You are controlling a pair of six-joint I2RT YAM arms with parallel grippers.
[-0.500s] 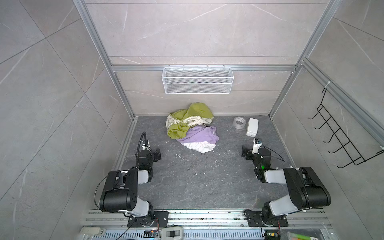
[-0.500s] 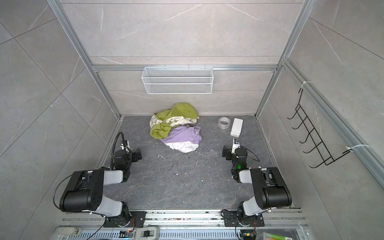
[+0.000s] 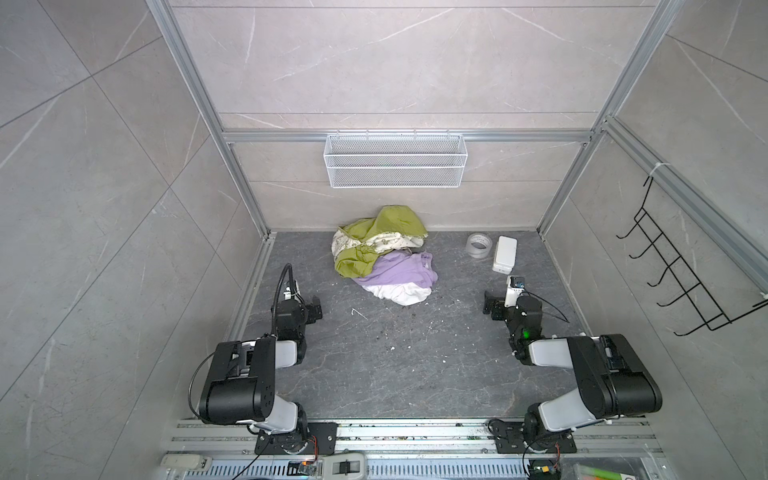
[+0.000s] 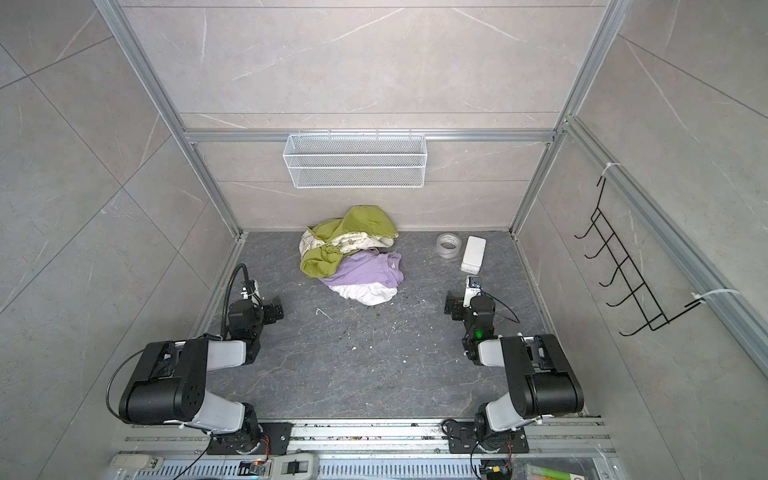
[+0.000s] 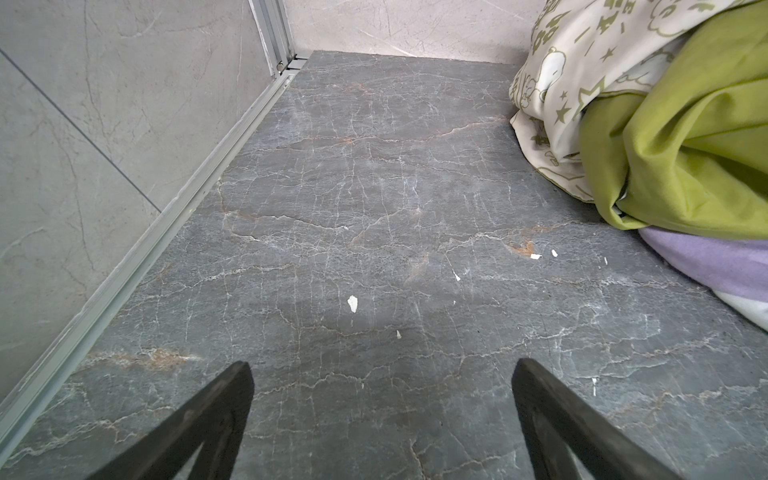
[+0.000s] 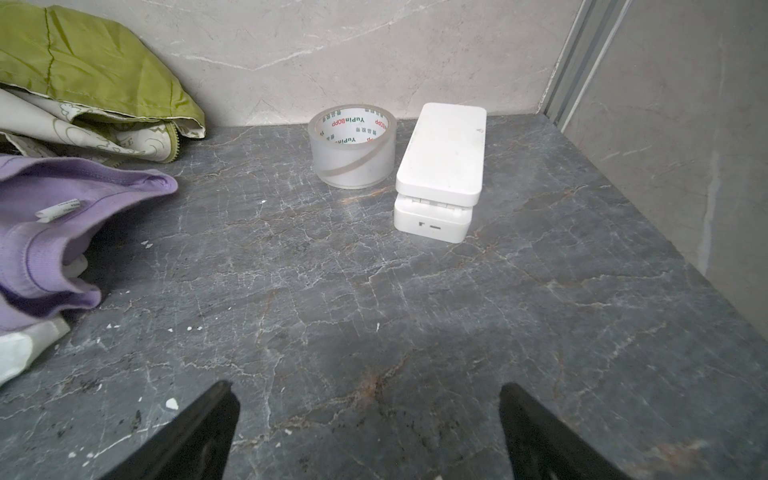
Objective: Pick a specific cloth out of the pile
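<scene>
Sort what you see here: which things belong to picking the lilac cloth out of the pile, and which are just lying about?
Belongs to the job:
- lilac cloth
- pile of olive-green, printed and white cloths
- left gripper and right gripper, both open

Just lying about:
- tape roll
- white box
- wire basket
- black hook rack

A mock-up bathroom test cell in a robotics lab: grey marble-look tile walls (image 3: 374, 62) framed by aluminium rails (image 3: 407, 136), a white wire basket (image 3: 395, 166) at upper centre, black hooks (image 3: 681, 274) at right, two arms bolted along the bottom edge.
</scene>
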